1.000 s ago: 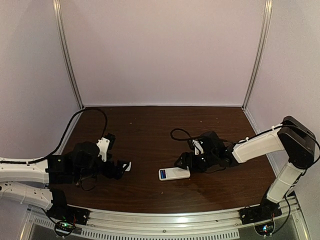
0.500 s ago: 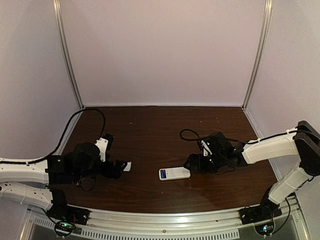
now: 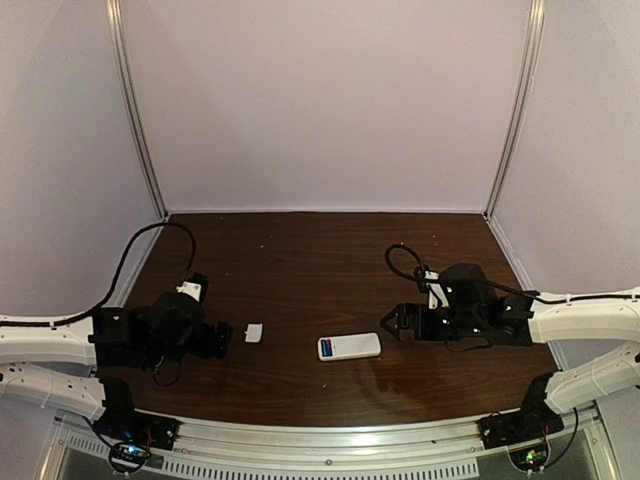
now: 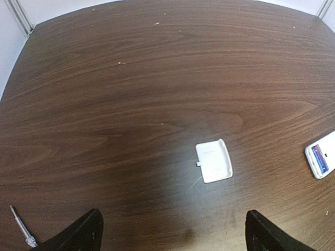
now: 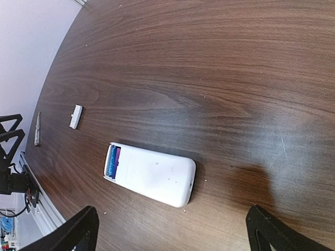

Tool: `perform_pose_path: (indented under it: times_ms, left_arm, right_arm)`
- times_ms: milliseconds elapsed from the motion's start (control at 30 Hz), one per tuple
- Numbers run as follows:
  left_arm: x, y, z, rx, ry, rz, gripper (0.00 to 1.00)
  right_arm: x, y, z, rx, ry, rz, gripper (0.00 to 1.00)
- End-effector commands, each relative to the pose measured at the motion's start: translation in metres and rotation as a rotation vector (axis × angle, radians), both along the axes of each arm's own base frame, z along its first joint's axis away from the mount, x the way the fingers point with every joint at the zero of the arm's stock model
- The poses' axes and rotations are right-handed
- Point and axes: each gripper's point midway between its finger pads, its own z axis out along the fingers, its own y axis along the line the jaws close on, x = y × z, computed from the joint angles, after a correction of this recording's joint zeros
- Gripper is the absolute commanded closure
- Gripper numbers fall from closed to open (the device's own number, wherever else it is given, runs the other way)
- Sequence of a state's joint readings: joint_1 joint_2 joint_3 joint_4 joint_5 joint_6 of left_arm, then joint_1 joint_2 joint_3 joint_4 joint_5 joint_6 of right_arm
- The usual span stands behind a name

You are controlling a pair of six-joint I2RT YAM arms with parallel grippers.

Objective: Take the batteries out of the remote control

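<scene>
I had just drawn both arms back toward my own sides. A second before, my right jaws sat right at the remote [image 5: 149,178] and my left jaws were at the cover [image 4: 213,162]. Now each stood apart from its thing. My right jaws had finished spreading during that pull-back. Both pairs stood wide apart with nothing between them, only bare tabletop [image 3: 300,260].

I took this to mean the opening step was over: the cover was off and let go, and the remote was released where it lay. Neither cell had come out yet, so the real unloading remained.

The remote lay flat near the front middle of the tabletop, just ahead of my right jaws, plain white back up. The end toward my left arm was uncovered. In that open bay the batteries [image 5: 113,161] sat side by side, one blue and one purple-pink, both seated. They looked small and snug, so I judged they would need prying rather than a plain pinch.

Left of the remote and well apart from it, the small white cover lay flat. Beyond it, close to my left jaws, lay the thin pointed tool [image 4: 21,227], untouched.
</scene>
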State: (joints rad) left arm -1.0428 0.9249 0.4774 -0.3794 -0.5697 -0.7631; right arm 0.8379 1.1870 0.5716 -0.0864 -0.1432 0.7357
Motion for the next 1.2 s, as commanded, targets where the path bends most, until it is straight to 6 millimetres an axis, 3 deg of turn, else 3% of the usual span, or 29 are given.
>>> perform_pose_path:
  times_ms: [0, 300, 767, 1167]
  left_arm:
    - [-0.003, 0.023, 0.003, 0.03, 0.041, 0.134, 0.04]
    - [-0.026, 0.077, -0.008, 0.027, 0.14, 0.411, 0.05]
    - [-0.033, 0.115, -0.01, -0.091, 0.146, 0.607, 0.09]
    - [-0.016, 0.131, -0.045, -0.095, 0.273, 0.661, 0.12]
  right_arm:
    - [-0.004, 0.0, 0.006, 0.013, -0.035, 0.001, 0.0]
    - [-0.031, 0.022, 0.029, 0.111, -0.044, 0.1, 0.0]
    - [-0.048, 0.01, 0.081, 0.193, -0.128, 0.151, 0.0]
    - [-0.058, 0.001, 0.102, 0.233, -0.168, 0.175, 0.0]
